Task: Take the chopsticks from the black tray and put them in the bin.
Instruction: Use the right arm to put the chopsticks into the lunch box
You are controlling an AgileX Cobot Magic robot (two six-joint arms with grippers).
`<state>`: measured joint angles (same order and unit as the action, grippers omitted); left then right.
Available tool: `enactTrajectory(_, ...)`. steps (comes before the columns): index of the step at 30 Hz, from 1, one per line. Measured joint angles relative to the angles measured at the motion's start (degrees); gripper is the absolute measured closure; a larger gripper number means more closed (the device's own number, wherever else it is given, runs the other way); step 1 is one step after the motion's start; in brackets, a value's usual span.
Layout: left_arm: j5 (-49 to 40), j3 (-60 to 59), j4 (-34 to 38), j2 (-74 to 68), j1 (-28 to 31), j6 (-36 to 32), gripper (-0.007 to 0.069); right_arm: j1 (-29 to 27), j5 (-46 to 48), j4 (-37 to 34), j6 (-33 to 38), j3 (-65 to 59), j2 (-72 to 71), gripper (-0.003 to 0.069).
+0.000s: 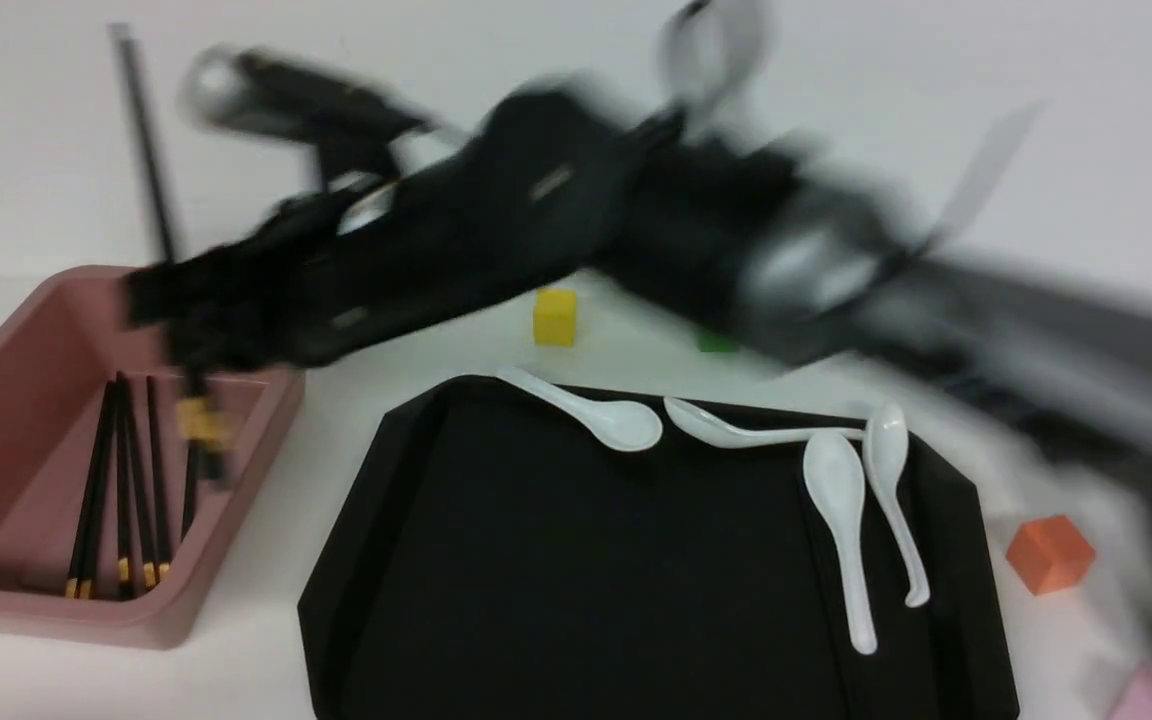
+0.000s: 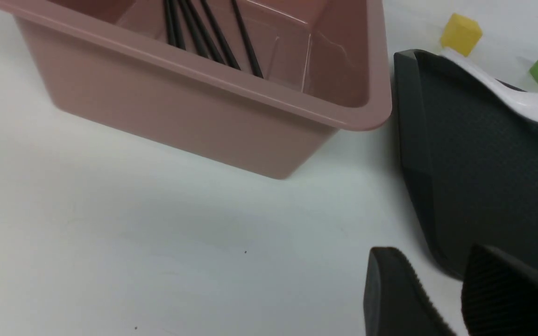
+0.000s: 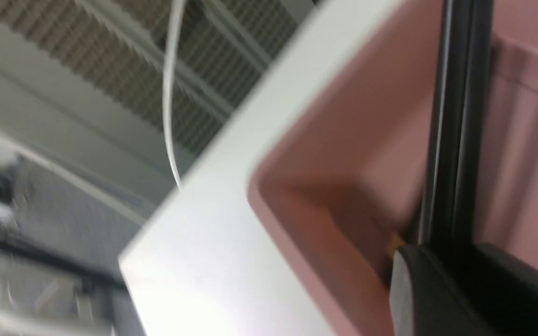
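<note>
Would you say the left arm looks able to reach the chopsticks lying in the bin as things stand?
Probably not directly: the left claw sits low outside the bin, whose wall stands between it and the chopsticks, and the right claw hangs over the opening.

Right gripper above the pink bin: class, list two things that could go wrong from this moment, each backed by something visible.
1. The right gripper grips two held chopsticks nearly upright, much of them above the bin. Released like this, they may topple over the rim onto the table.
2. The arm is motion-blurred and the sticks' gold ends hang close to the bin's wall, so they might strike it.
</note>
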<state>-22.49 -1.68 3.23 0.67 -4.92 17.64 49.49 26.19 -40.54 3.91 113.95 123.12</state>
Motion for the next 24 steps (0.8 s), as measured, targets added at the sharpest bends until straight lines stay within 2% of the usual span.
enactTrajectory(4,0.0,0.0,0.0,0.0,0.0,0.0,0.0386,3.0,-10.0,-4.6,2.3,3.2,7.4,0.0525)
enactTrajectory(11,0.0,0.0,0.0,0.0,0.0,0.0,0.0386,4.2,-19.5,-6.6,2.9,3.2,13.9,0.0525)
enactTrajectory(18,0.0,0.0,0.0,0.0,0.0,0.0,0.0386,3.8,-20.8,-4.8,2.9,3.3,14.2,0.0468)
enactTrajectory(22,0.0,0.0,0.0,0.0,0.0,0.0,0.0386,3.8,-18.0,-2.6,2.9,3.4,14.1,0.0409)
enactTrajectory(24,0.0,0.0,0.0,0.0,0.0,0.0,0.0386,3.4,-13.8,-2.0,2.9,3.4,13.5,0.0398)
